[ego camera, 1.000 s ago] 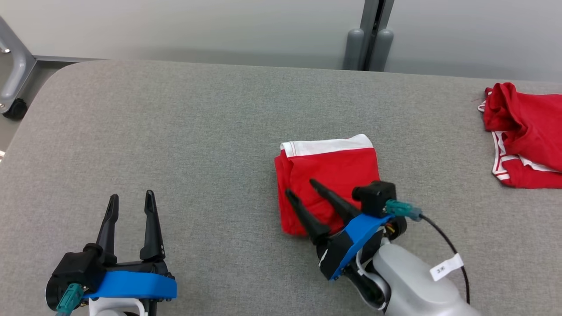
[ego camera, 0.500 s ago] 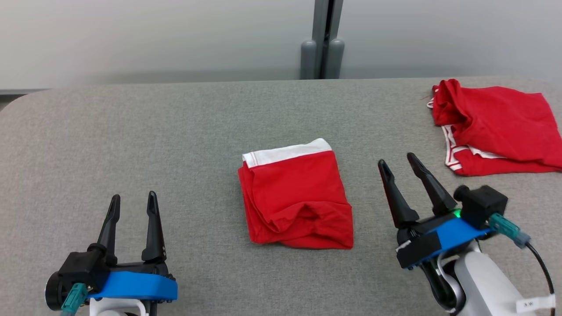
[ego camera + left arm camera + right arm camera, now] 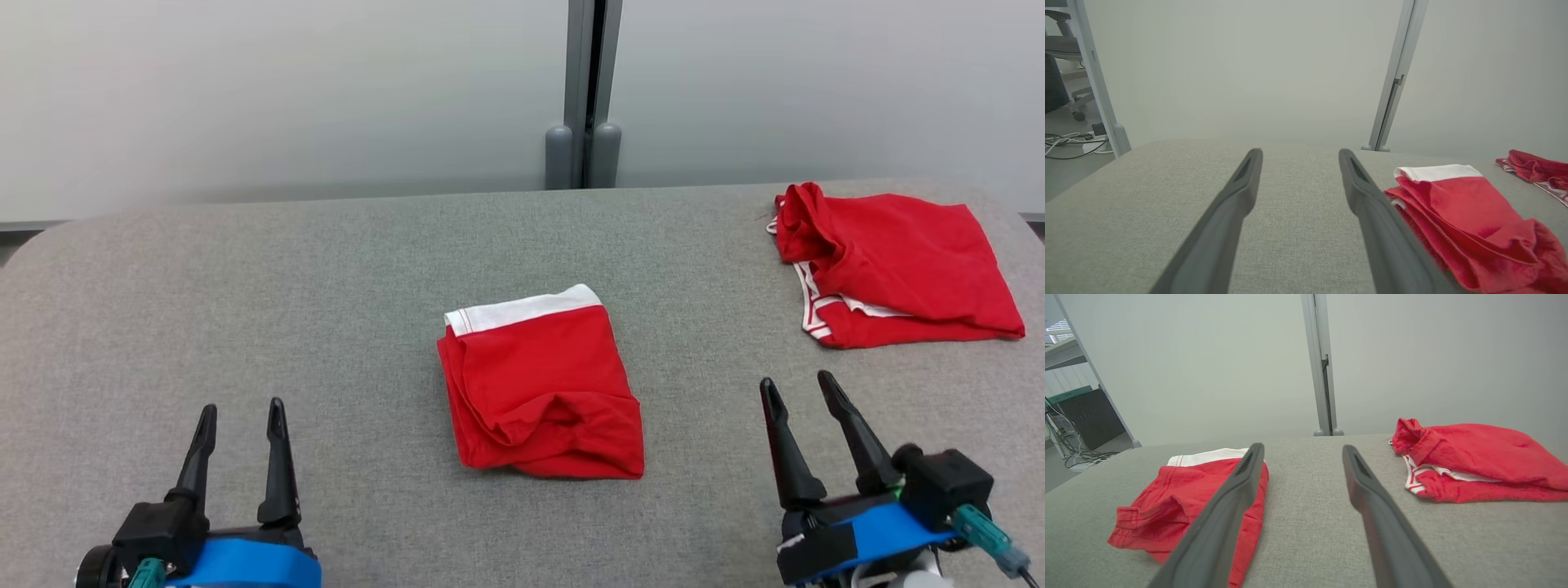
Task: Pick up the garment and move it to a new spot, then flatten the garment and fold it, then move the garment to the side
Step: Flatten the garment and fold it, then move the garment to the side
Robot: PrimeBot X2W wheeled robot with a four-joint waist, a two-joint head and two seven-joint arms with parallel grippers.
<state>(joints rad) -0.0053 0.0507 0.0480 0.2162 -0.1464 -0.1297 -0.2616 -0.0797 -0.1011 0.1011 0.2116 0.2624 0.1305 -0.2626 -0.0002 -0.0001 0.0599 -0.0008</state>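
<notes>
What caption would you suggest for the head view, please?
Folded red shorts lie between the open left tool and right tool; a second red garment sits far right.

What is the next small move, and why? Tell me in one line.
Probably send the right gripper forward to the near edge of the crumpled garment: the folded garment lies neat and free, both grippers are open, and the left gripper is far off.
</notes>
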